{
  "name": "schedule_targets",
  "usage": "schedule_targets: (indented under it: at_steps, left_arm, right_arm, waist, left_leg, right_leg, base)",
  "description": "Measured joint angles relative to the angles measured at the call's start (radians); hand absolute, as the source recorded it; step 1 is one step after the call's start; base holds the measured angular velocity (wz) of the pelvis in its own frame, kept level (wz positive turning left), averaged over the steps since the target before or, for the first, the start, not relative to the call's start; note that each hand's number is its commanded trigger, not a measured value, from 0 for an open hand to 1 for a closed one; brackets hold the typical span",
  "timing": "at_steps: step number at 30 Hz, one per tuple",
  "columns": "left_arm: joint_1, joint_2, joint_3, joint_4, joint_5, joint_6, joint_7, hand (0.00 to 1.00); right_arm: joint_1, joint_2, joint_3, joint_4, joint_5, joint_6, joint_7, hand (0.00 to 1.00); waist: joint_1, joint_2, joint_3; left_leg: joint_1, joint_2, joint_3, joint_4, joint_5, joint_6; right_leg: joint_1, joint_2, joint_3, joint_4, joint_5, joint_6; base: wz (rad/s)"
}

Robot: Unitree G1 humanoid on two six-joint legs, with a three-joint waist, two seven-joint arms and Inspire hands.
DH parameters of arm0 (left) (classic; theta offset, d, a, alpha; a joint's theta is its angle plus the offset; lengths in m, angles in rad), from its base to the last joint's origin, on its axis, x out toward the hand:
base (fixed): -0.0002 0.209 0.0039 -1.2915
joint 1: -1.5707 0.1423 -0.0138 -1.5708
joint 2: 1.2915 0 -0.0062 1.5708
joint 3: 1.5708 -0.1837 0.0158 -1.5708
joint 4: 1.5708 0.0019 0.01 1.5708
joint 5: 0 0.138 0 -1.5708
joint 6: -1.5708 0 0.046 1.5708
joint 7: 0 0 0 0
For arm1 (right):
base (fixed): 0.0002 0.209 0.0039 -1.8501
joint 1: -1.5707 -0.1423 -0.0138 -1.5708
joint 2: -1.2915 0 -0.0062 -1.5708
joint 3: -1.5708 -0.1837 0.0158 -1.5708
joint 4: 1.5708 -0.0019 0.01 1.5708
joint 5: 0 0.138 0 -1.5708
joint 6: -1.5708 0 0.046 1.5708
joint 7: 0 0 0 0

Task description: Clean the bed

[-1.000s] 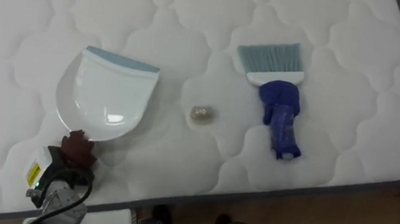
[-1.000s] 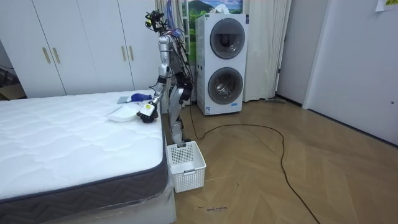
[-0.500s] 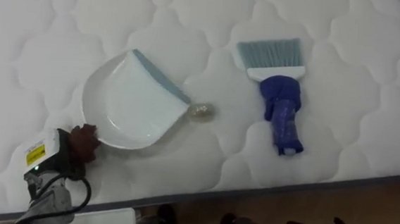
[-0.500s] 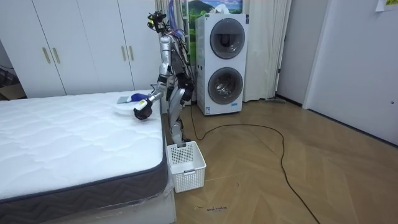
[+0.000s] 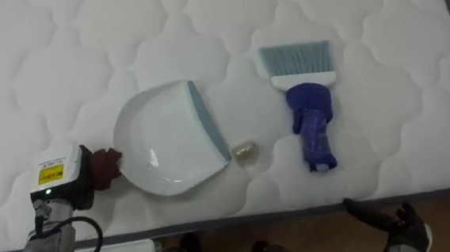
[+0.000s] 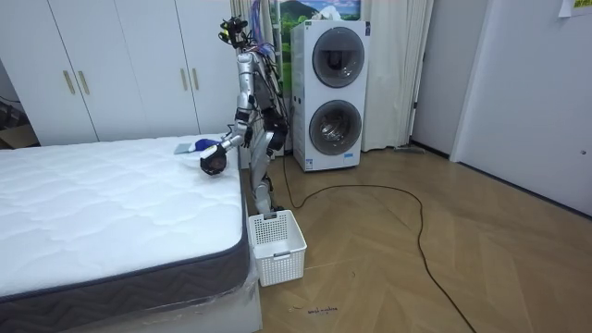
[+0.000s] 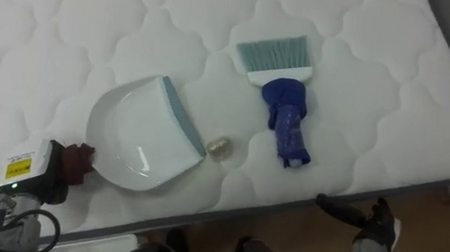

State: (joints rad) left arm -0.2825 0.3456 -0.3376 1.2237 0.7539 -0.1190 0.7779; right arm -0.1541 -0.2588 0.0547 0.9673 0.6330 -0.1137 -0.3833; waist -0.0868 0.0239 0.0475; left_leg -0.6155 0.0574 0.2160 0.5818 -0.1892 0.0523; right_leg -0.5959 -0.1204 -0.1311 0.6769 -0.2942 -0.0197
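Observation:
A white dustpan (image 5: 168, 147) with a grey-blue lip lies on the quilted white mattress (image 5: 72, 44). My left hand (image 5: 104, 168) is curled round its short handle at the lower left. The lip touches a small crumpled ball of rubbish (image 5: 244, 152). To the right lies a hand brush (image 5: 310, 124) with a blue handle and pale blue bristles pointing away from me. My right hand (image 5: 391, 223) hovers open beyond the bed's near edge, below the brush and apart from it. In the room view I stand at the bed's corner with the left hand (image 6: 213, 162) over the mattress.
The mattress's near edge (image 5: 298, 212) runs along the bottom, with wooden floor (image 5: 449, 213) beyond it at the right. A white plastic basket (image 6: 276, 245) stands on the floor beside the bed. Stacked washing machines (image 6: 331, 97) stand behind me.
The dustpan has swung round and slid right, so its lip now meets the ball. The ball has shifted a little toward the bed's edge. My right hand has risen into view.

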Motion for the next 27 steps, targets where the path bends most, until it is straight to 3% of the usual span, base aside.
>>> schedule_targets:
  at_steps: [7,9,14,16,18,21,27]
  left_arm:
    - [0.021,0.009,-0.001,-0.02,0.043,0.006,0.0,1.0]
    - [0.029,0.019,-0.001,-0.02,0.042,0.007,0.0,1.0]
    - [0.028,0.025,-0.001,-0.019,0.042,0.008,-0.002,1.0]
    - [0.034,0.026,0.0,-0.02,0.042,0.009,-0.004,1.0]
    - [0.037,0.026,-0.001,-0.022,0.044,0.011,-0.018,1.0]
    - [0.046,0.028,-0.004,-0.029,0.043,0.013,-0.034,1.0]
    - [0.093,0.035,-0.033,-0.058,0.043,0.026,-0.066,1.0]
  right_arm:
    - [0.003,0.009,0.002,-0.025,-0.16,0.015,-0.092,0.0]
    - [0.006,0.018,0.004,-0.084,-0.171,0.024,-0.149,0.0]
    - [0.006,0.021,0.034,-0.149,-0.171,0.046,-0.241,0.0]
    - [0.006,0.017,0.032,-0.195,-0.211,0.033,-0.282,0.0]
    - [-0.008,-0.006,0.033,-0.309,-0.31,-0.025,-0.315,0.0]
    - [-0.066,-0.029,0.035,-0.392,-0.467,-0.084,-0.325,0.0]
    - [-0.093,-0.03,0.05,-0.448,-0.529,-0.094,-0.327,0.0]
  waist:
    - [0.007,-0.001,-0.0002]
    - [0.006,-0.002,-0.0002]
    - [0.009,-0.001,-0.0005]
    - [0.007,-0.001,-0.0005]
    - [0.008,-0.001,-0.0008]
    - [0.008,-0.002,-0.0011]
    - [0.019,-0.008,-0.0122]
  left_leg:
    - [-0.005,-0.003,0.014,-0.001,-0.001,0.002]
    - [-0.011,-0.003,0.034,0.0,-0.002,0.003]
    - [-0.015,-0.001,0.05,0.005,-0.002,0.004]
    - [-0.015,-0.001,0.051,0.007,-0.002,0.004]
    - [-0.015,0.0,0.05,0.009,-0.002,0.004]
    - [-0.013,0.001,0.045,0.009,-0.002,0.004]
    - [0.003,0.002,0.02,0.002,-0.002,0.002]
  right_leg:
    - [-0.018,0.0,0.015,0.01,-0.002,0.003]
    - [-0.044,0.0,0.038,0.025,-0.002,0.005]
    - [-0.059,0.0,0.048,0.039,-0.001,0.003]
    - [-0.06,0.0,0.048,0.041,0.0,0.003]
    - [-0.059,-0.001,0.046,0.043,0.0,0.002]
    - [-0.052,-0.002,0.039,0.044,0.0,0.001]
    - [-0.001,-0.001,-0.001,-0.001,0.002,0.0]
  base:
    - [-0.05]
    - [-0.23]
    - [-0.08]
    - [0.0]
    - [0.0]
    - [0.04]
    - [0.14]
